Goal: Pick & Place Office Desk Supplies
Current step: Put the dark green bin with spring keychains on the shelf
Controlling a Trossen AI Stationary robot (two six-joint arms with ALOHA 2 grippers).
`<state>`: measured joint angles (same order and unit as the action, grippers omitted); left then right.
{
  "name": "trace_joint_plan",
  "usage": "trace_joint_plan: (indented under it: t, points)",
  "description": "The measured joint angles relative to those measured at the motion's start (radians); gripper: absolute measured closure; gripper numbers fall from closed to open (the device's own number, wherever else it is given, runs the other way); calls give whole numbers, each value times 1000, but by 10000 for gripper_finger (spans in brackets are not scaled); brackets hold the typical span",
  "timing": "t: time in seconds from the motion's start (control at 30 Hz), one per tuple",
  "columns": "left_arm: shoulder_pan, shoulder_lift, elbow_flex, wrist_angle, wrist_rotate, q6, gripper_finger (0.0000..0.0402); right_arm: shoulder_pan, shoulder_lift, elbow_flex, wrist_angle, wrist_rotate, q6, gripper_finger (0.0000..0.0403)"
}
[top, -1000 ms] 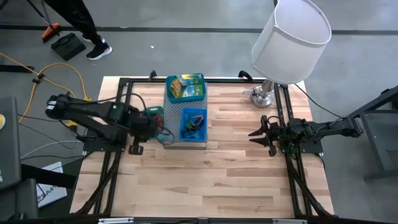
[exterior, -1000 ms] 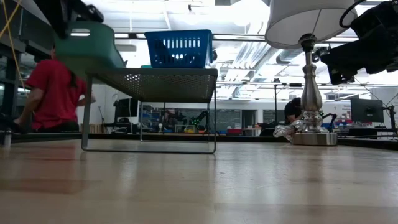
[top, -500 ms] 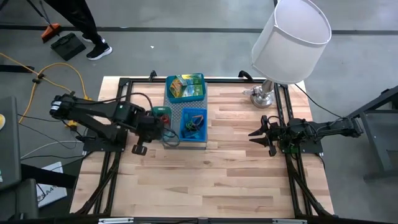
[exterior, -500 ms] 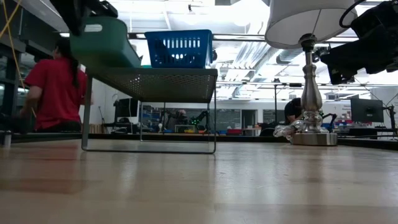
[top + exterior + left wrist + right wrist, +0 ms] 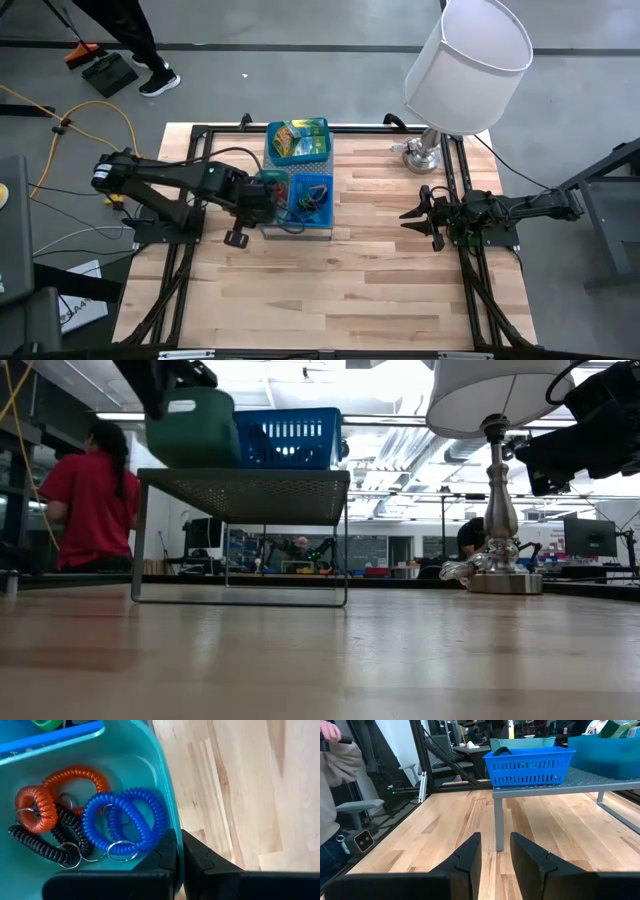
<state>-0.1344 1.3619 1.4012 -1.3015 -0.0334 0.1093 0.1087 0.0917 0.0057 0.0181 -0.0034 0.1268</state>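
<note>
Coiled wrist bands [image 5: 85, 822] in blue, red-orange and black, each with a small metal ring, lie tangled flat in a teal bin [image 5: 145, 765]; no common direction shows. The left gripper [image 5: 179, 855] is clamped on the bin's rim over the grey perforated stand [image 5: 282, 188]. The right gripper [image 5: 495, 851] hovers with fingers parted, holding nothing.

Glossy plastic coil bands [image 5: 125, 822] are lying in a smooth teal plastic bin [image 5: 145, 765]; the table [image 5: 240, 785] is showing pale matt wood.
</note>
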Motion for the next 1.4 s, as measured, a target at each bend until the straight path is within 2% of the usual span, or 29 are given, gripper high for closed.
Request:
trace_joint_plan:
  t: [0.43,0.73,1.17,1.4]
  points:
    - [74,42,20,-14,2,4,401,0,0,0,0,0,0,311]
    - [75,41,20,-16,5,73,401,0,0,0,0,0,0,311]
    - [75,41,20,-15,3,77,399,0,0,0,0,0,0,311]
    - [75,41,20,-15,2,76,356,0,0,0,0,0,0,311]
